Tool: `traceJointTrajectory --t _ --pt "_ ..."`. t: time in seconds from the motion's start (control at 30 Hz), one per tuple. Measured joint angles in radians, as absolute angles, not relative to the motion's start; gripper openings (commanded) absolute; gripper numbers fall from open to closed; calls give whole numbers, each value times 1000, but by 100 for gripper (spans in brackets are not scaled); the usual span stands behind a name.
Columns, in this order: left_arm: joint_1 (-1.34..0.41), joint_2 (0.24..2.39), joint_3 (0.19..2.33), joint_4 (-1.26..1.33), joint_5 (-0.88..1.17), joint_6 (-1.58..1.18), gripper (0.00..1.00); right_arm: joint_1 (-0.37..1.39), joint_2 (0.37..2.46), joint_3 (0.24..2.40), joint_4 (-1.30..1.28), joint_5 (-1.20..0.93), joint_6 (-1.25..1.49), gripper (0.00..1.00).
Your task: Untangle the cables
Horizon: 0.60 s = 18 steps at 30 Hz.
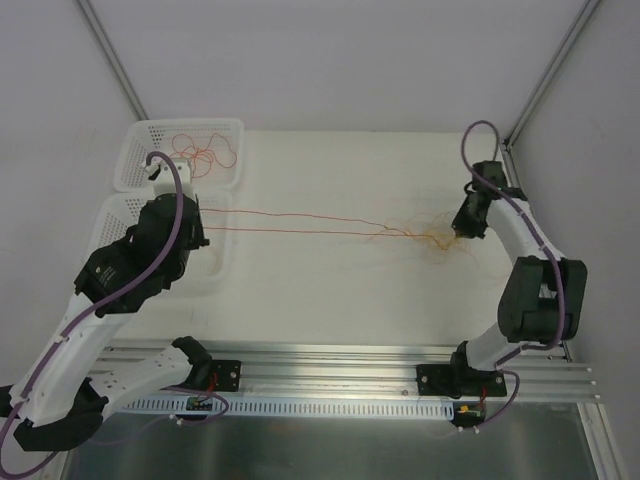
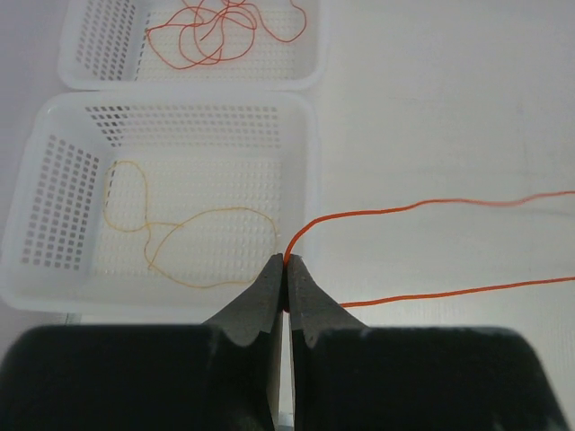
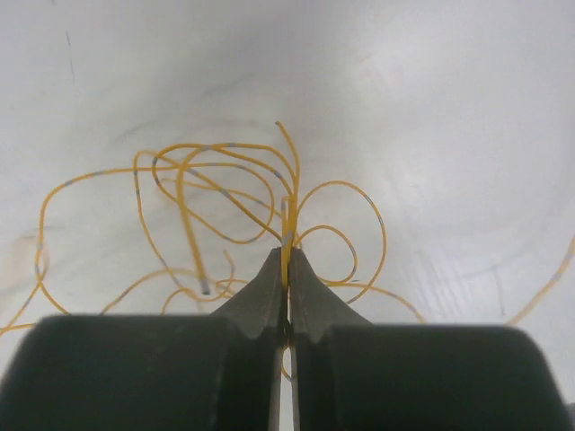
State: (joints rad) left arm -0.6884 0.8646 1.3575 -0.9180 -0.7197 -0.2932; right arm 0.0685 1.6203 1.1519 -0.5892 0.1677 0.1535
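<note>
**A:** What is closest to the lens?

**B:** In the left wrist view, the two dark fingers of the left end effector (image 2: 286,262). They are pressed together, pinching a thin red-orange cable (image 2: 431,205) at their tips.

**A:** Where does that cable go?

**B:** It doubles back at the fingertips, so two strands leave them. Both run to the right across the white worktop (image 1: 330,290), from near its left edge toward its right edge. In the overhead view they look stretched nearly straight.

**A:** What is at the other end?

**B:** A loose knot of yellow-orange cables (image 3: 225,180), lying on the worktop near the right edge. The red-orange strands run into it.

**A:** And the right end effector (image 3: 286,256)?

**B:** It is clamped too. One upright yellow-orange strand from the knot is nipped between its fingertips, with curly loops spread on the worktop behind it.

**A:** Anything else on the worktop?

**B:** Two white perforated baskets along the left edge. The near basket (image 2: 180,103) holds one yellow-orange wire (image 2: 207,215) in loose loops. The far basket (image 2: 90,36), at the far left corner, holds coiled red-orange wire (image 2: 216,36). The left fingertips sit just beside the near basket's right rim.
</note>
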Motion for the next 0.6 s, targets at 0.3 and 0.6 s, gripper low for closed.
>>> traceJointTrajectory --t 0.3,0.6 --pt "-626 874 1394 -1004 -788 -305 0 -285 1489 1386 -664 52 200 1" --pt "-613 884 1397 -1025 -768 -303 0 -261 1464 1351 -686 -94 197 1"
